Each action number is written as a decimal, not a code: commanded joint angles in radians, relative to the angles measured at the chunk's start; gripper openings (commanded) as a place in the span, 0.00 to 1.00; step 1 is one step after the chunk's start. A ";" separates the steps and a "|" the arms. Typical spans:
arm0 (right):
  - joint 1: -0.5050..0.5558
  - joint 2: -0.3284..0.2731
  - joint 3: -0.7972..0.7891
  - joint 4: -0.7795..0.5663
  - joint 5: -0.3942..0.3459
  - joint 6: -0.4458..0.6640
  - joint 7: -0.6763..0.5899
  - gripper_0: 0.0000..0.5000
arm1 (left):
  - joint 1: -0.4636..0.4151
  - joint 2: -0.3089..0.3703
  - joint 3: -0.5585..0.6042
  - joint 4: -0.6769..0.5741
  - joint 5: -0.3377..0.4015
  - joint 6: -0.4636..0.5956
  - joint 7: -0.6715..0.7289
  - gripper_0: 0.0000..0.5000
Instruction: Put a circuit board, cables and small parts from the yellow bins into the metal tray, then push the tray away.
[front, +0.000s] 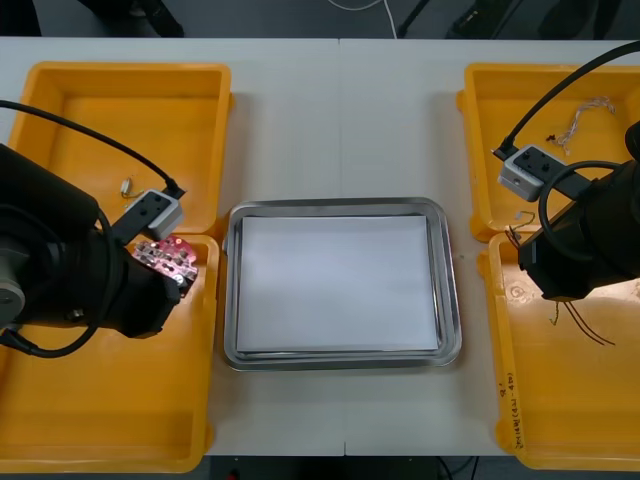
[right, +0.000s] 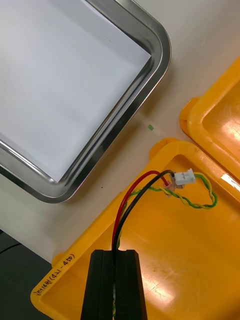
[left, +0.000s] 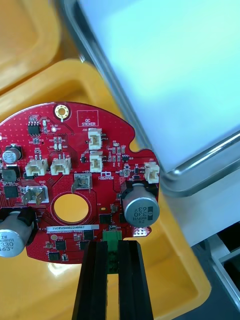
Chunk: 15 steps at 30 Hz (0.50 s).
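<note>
A round red circuit board (left: 75, 185) hangs over the near left yellow bin (left: 170, 270), at the corner beside the metal tray (left: 200, 170). My left gripper (left: 112, 246) is shut on the green connector at the board's edge. In the front view the board (front: 166, 257) shows just left of the tray (front: 232, 300), which is white inside. My right gripper (right: 118, 253) is shut on a cable (right: 137, 192) of red, black and twisted yellow-green wires with a white plug, over the near right bin (right: 165, 250). Loose ends of the cable (front: 580, 322) trail under the right arm.
The far left bin (front: 125, 90) holds a small metal part (front: 126, 185). The far right bin (front: 480, 150) holds a pale twisted cable (front: 590, 112) and small metal parts (front: 548, 137). Bare table runs beyond and in front of the tray.
</note>
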 joint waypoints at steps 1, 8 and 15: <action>-0.023 0.013 0.007 -0.005 0.000 0.007 -0.026 0.00 | -0.122 -0.040 -0.108 -0.037 -0.033 0.008 0.073 0.00; -0.023 0.018 0.007 -0.005 0.006 0.014 -0.026 0.00 | -0.206 -0.087 -0.234 -0.034 -0.080 0.008 0.173 0.00; -0.023 0.027 0.007 -0.003 0.010 0.015 -0.026 0.00 | -0.276 -0.140 -0.343 0.002 -0.125 -0.002 0.224 0.00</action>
